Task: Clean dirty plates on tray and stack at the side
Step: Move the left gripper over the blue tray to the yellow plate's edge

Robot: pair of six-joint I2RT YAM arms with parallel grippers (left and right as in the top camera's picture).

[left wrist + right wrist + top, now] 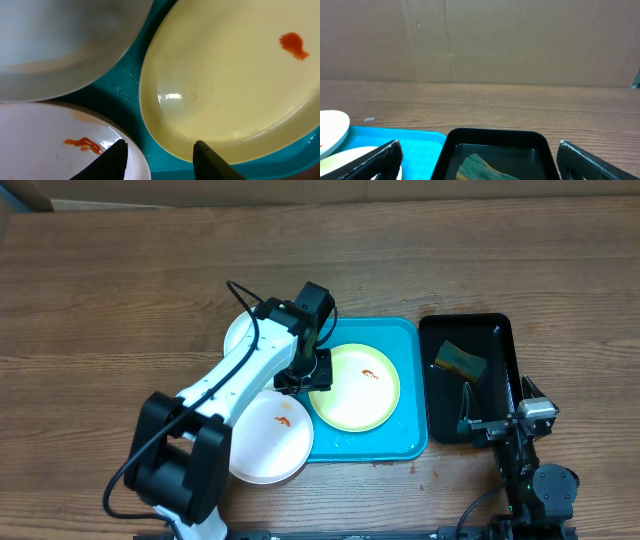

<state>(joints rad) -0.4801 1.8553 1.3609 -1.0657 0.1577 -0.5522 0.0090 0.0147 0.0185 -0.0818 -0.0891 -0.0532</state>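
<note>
The turquoise tray (410, 340) holds a pale yellow-green plate (360, 395) with an orange-red smear. A white smeared plate (265, 442) overlaps the tray's front left corner. Another white plate (240, 333) sits at the back left, partly under the arm. My left gripper (303, 378) hangs low at the yellow-green plate's left rim. In the left wrist view that gripper (160, 160) is half closed. One finger is over the white plate (45, 135) and the other over the yellow-green plate (225, 80), with bare tray (127, 95) between. My right gripper (480, 423) stands open and empty.
A narrow black tray (500, 340) with water stands right of the turquoise one and holds a green-and-yellow sponge (459, 360). In the right wrist view the sponge (480, 170) lies just ahead, between the wide fingers, inside the black tray (495, 135). Bare wooden table surrounds both trays.
</note>
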